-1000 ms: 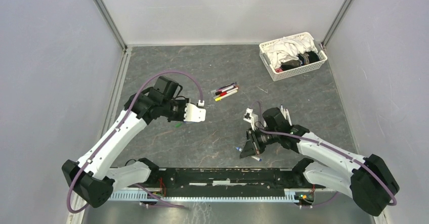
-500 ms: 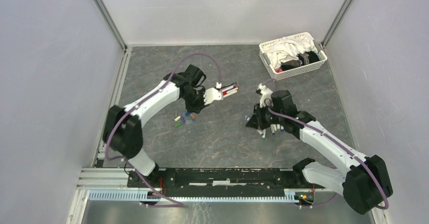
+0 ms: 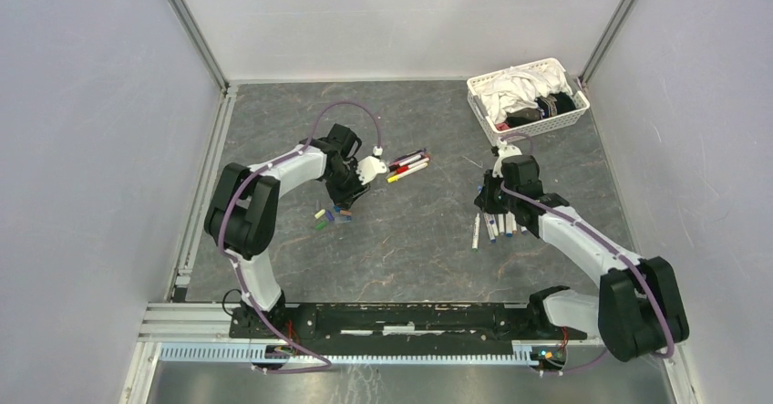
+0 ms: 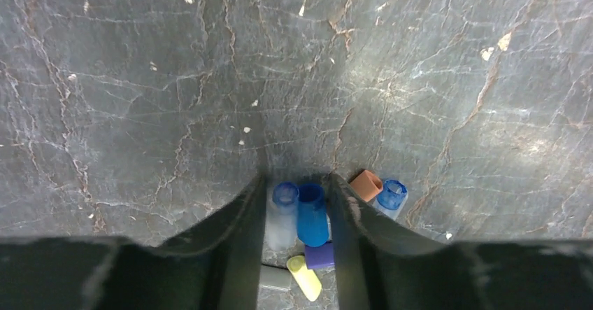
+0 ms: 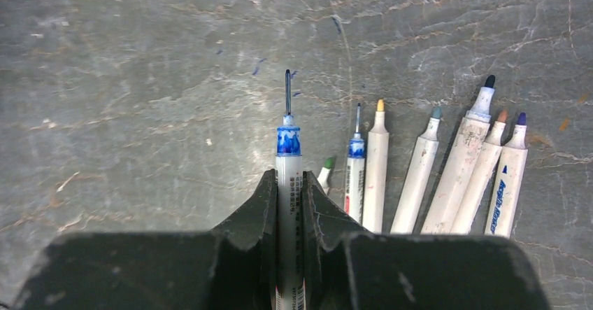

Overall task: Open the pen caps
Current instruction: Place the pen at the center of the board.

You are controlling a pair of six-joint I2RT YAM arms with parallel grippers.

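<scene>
Caps [image 4: 312, 215]: a small heap, already off, on the table [image 3: 410, 240] under the parted left gripper [image 4: 296, 191]; right gripper [image 5: 288, 184] clamped on a bared blue pen [image 5: 288, 152] beside a row of bared pens [image 5: 419, 177]; about four capped pens [image 3: 408, 164] apparently outstanding.

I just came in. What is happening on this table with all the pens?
Two robot arms are taking caps off pens. The left gripper hangs with jaws parted over a small pile of loose caps, and a blue cap lies between them. The right gripper is shut on an uncapped blue pen, beside a row of open pens lying on the table. A few capped pens wait further back, so the job is not finished.
</scene>
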